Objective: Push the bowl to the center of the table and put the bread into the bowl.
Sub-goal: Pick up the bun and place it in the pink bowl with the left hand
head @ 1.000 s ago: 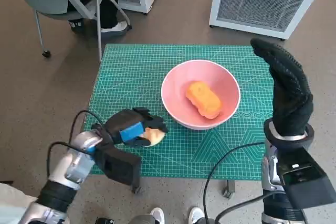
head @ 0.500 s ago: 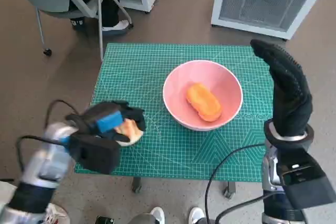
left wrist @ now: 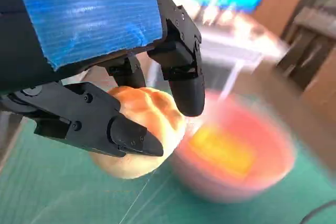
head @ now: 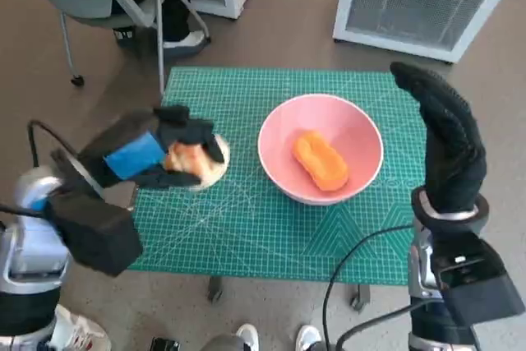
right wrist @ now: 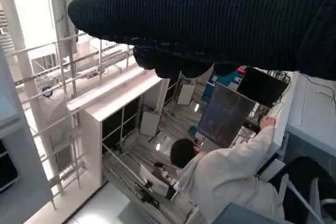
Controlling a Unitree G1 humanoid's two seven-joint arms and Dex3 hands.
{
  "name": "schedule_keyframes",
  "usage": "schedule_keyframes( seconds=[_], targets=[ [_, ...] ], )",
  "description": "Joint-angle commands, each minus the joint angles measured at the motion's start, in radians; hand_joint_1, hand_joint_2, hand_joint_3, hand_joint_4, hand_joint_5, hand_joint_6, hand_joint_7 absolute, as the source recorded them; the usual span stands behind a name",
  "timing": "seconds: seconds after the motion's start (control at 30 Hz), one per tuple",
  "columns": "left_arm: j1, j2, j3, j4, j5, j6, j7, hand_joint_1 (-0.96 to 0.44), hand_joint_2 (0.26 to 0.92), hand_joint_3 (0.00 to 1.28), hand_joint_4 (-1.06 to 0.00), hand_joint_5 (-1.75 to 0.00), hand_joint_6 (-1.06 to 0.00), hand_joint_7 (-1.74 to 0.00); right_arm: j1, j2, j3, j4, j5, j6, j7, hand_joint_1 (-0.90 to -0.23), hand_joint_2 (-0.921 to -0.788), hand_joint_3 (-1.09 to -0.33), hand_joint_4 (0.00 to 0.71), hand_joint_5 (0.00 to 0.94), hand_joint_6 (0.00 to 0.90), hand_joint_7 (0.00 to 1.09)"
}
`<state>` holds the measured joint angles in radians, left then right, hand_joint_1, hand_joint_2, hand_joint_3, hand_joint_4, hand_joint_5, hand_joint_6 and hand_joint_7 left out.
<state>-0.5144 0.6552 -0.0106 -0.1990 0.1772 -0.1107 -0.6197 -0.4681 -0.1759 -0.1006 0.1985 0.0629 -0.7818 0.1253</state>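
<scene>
Head view is looking down on the green cutting-mat table, with the pink bowl sitting a bit toward 3 o'clock of the middle. An orange oblong piece of bread is already lying inside it, angled from about 11 to 5 o'clock.

Right arm is coming up from 5 o'clock, and the gloved right hand is standing upright at the bowl's 3 o'clock side, fingers curved, together and pointing to 11 o'clock, gripping nothing. It's not touching the rim. In the right wrist view the right hand is just a dark band, with a person in white sitting at a screen behind it.

Left arm is reaching in from 8 o'clock, and the blue-taped left hand is hovering at the bowl's 9 o'clock side, near it but apart. Its fingers are wrapping a pale round bun. Left wrist view is showing it better: black fingers are clamping the bun from both sides, with the blurry bowl beyond.
</scene>
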Motion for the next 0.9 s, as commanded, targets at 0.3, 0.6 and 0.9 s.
schedule_keyframes(
  seconds=[0.3, 0.6, 0.9],
  targets=[
    [-0.248, -0.197, -0.162, 0.105, 0.105, -0.094, 0.147, 0.00, 0.890, 0.01, -0.76, -1.09, -0.81, -0.97, -0.011, 0.014, 0.004, 0.022, -0.017, -0.005, -0.011, -0.481, -0.921, -0.608, 0.416, 0.001, 0.014, 0.75],
    [-0.397, -0.291, -0.296, 0.401, 0.179, -0.204, 0.147, 0.00, 0.919, 0.07, -0.63, -1.17, -0.68, -1.18, -0.002, 0.022, 0.001, 0.006, -0.034, -0.008, -0.020, -0.482, -0.921, -0.607, 0.410, 0.000, 0.010, 0.76],
    [-0.510, -0.364, -0.385, 0.667, 0.235, -0.226, 0.109, 0.00, 0.921, 0.14, -0.56, -1.25, -0.58, -1.26, 0.013, 0.011, -0.010, -0.013, -0.037, 0.002, -0.022, -0.483, -0.921, -0.604, 0.412, 0.001, 0.012, 0.76]
  ],
)
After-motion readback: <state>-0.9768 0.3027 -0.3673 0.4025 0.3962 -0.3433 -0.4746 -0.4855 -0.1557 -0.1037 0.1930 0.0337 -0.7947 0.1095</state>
